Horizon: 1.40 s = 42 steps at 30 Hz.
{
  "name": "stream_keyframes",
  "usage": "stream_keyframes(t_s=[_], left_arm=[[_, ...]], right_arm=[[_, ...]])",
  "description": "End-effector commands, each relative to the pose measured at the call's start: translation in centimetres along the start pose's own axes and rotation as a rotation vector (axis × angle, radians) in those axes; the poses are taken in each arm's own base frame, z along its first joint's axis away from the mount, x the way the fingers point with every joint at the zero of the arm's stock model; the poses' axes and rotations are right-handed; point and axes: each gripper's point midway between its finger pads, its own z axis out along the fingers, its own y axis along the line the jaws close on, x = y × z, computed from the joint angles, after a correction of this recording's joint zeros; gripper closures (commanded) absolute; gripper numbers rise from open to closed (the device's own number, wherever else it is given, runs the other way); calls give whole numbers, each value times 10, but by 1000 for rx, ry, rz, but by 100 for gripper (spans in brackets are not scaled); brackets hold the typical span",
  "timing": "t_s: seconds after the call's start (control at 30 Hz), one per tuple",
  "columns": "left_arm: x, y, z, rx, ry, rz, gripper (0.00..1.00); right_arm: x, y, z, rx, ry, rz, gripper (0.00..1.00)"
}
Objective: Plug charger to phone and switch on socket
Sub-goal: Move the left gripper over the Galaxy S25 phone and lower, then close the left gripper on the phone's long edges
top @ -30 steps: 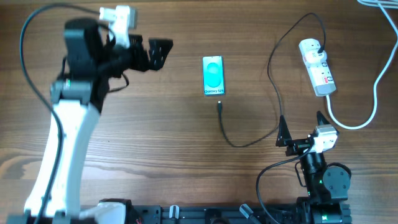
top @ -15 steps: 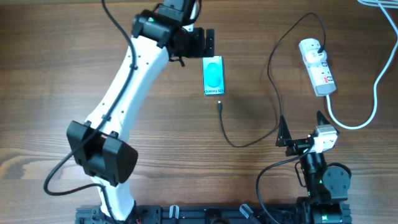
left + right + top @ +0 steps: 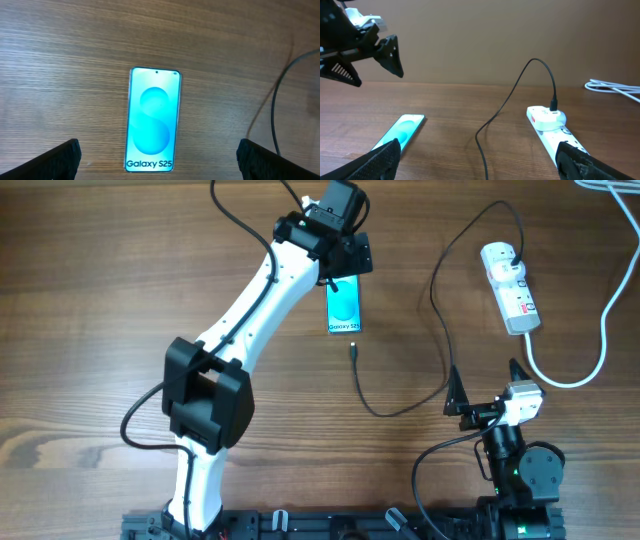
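Note:
The phone [image 3: 343,309] lies flat at the table's middle back, cyan screen up; it also shows in the left wrist view [image 3: 153,120] and right wrist view [image 3: 400,131]. My left gripper [image 3: 345,258] hangs open over the phone's far end, fingers wide either side [image 3: 156,159]. The charger cable [image 3: 440,290] runs from its connector tip [image 3: 353,352], lying just in front of the phone, round to the white plug [image 3: 500,255] seated in the socket [image 3: 512,300]; cable [image 3: 507,107] and socket [image 3: 555,131] show in the right wrist view. My right gripper [image 3: 487,387] is open and empty at the front right.
The socket's thick white cord [image 3: 585,370] loops along the right edge. More white cord [image 3: 615,89] lies at the far right. The left arm's white links [image 3: 250,320] stretch diagonally across the left middle of the table.
My left arm has swung from the far left across to the phone, and its gripper now hangs over it. The right arm, phone and cable have not moved.

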Motion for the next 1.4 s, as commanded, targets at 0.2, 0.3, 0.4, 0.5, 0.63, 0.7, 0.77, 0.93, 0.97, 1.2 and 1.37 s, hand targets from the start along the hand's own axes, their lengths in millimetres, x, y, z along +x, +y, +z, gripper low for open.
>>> stream_keyframes(t_s=[0.2, 0.3, 0.4, 0.5, 0.63, 0.7, 0.77, 0.93, 0.97, 1.2, 1.37], left_arm=[[39, 1, 68, -106, 80, 84, 0], [56, 3, 89, -104, 145, 86, 0], [63, 5, 98, -110, 168, 99, 0], [77, 5, 111, -90, 226, 162, 0], [80, 7, 114, -96, 235, 163, 0], [80, 7, 114, -96, 236, 163, 4], [81, 8, 114, -99, 240, 164, 3], [85, 12, 114, -112, 258, 165, 6], [87, 13, 116, -115, 262, 165, 7], [90, 16, 120, -124, 275, 166, 10], [96, 19, 125, -137, 293, 168, 8]], right_arm=[[-1, 0, 0, 4, -7, 12, 0], [-1, 0, 0, 4, -7, 12, 0], [-1, 0, 0, 4, -7, 12, 0], [-1, 0, 0, 4, -7, 12, 0], [-1, 0, 0, 4, -7, 12, 0], [-1, 0, 0, 4, -7, 12, 0], [-1, 0, 0, 4, -7, 12, 0], [-1, 0, 0, 4, -7, 12, 0], [-1, 0, 0, 4, -7, 12, 0], [-1, 0, 0, 4, -7, 12, 0], [-1, 0, 0, 4, -7, 12, 0]])
